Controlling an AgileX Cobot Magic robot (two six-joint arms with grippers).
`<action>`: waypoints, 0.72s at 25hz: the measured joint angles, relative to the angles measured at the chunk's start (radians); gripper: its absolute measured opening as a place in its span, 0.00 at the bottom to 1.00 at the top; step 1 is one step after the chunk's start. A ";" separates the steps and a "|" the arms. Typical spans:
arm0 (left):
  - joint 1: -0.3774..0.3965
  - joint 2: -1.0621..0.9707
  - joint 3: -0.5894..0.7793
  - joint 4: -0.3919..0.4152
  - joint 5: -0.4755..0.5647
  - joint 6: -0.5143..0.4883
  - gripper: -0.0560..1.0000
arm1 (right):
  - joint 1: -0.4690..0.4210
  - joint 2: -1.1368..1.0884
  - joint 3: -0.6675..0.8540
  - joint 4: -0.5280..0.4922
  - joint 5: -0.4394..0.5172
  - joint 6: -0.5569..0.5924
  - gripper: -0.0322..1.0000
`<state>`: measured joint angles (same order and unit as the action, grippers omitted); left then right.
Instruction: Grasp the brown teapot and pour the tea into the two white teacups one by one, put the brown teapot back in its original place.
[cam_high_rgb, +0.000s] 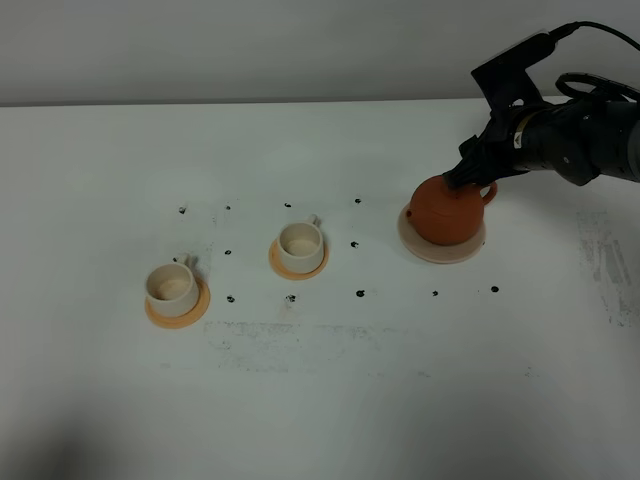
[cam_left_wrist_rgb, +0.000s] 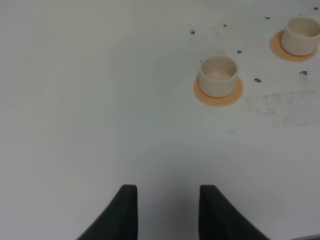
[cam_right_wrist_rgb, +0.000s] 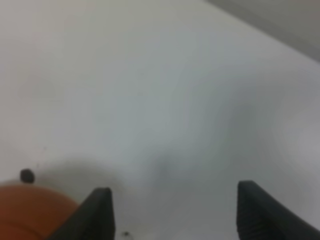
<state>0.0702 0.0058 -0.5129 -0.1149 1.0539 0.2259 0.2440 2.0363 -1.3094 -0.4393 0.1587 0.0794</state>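
Note:
The brown teapot stands upright on its pale beige coaster at the right. My right gripper hovers at the teapot's top near the handle. In the right wrist view that gripper is open, with only bare table between its fingers and the teapot beside one finger. Two white teacups sit on orange saucers at the left and middle. My left gripper has its fingers apart and nothing between them, well short of the nearer cup. No tea shows.
The white table carries small black dots around the cups and faint scuff marks toward its front. Its far edge meets a grey wall. The second cup lies at the corner of the left wrist view.

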 joint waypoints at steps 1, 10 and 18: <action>0.000 0.000 0.000 0.000 0.000 0.000 0.34 | -0.006 0.000 0.000 -0.011 -0.012 0.008 0.52; 0.000 0.000 0.000 0.000 0.000 0.000 0.34 | -0.043 -0.087 0.036 -0.019 -0.099 0.048 0.52; 0.000 0.000 0.000 0.000 0.000 0.000 0.34 | -0.117 -0.189 0.215 0.031 -0.318 0.048 0.52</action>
<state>0.0702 0.0058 -0.5129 -0.1149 1.0539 0.2259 0.1267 1.8476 -1.0944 -0.4082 -0.1593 0.1274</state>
